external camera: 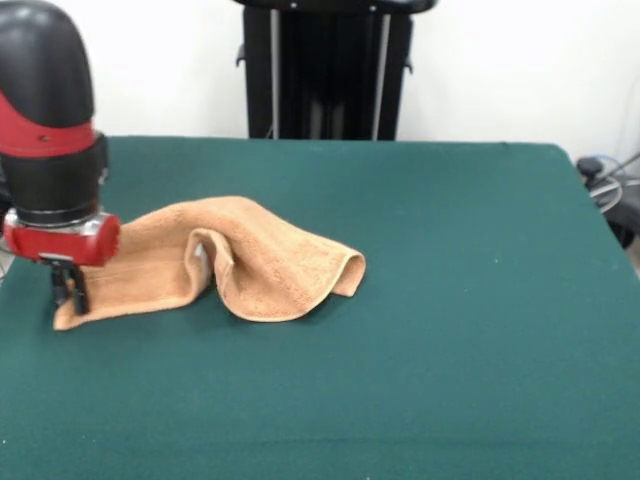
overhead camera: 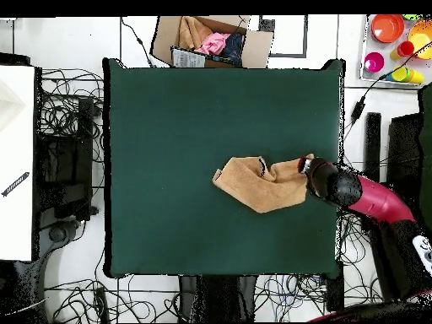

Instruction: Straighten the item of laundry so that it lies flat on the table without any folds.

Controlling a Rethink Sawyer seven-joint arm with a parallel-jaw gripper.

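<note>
Dark green worktop (external camera: pixel 450 300), rectangular, with a plain felt-like surface. One thing lies directly on it: an orange-tan terry towel (external camera: pixel 270 265), rumpled and folded over on itself. In the front view the towel sits toward 9 o'clock of the worktop's centre, its far-left corner flat on the surface and its right part doubled into a raised, rounded fold. In the overhead view the towel (overhead camera: pixel 260 183) lies toward 3 o'clock of centre, reaching close to the worktop's edge on that side, with a pointed corner toward 9 o'clock.
</note>
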